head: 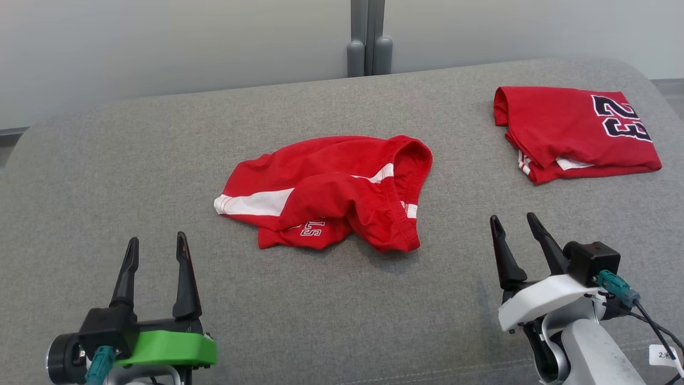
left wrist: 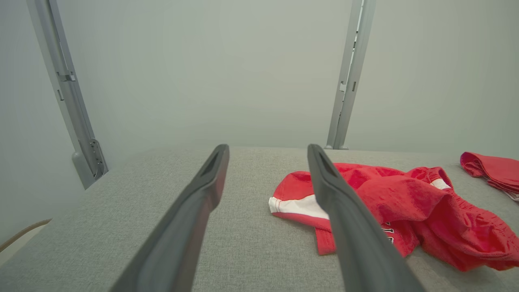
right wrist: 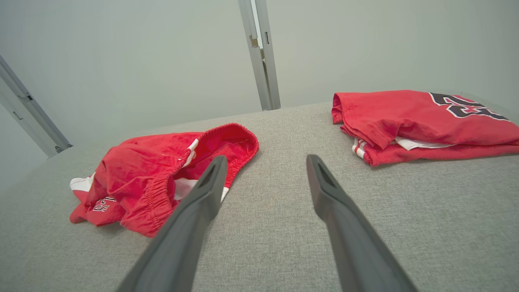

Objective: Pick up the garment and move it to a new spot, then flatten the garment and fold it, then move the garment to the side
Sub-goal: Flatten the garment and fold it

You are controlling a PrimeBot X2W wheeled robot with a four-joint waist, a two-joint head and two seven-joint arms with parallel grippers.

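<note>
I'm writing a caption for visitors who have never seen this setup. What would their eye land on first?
First the crumpled red shorts with white stripes, heaped in the middle of the grey padded surface. Next the folded red jersey with a dark number, at the far right of the same surface. The left gripper and right gripper sit open at the near side, apart from both garments.

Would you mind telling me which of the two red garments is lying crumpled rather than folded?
The red shorts in the middle; the numbered jersey lies neatly folded.
</note>
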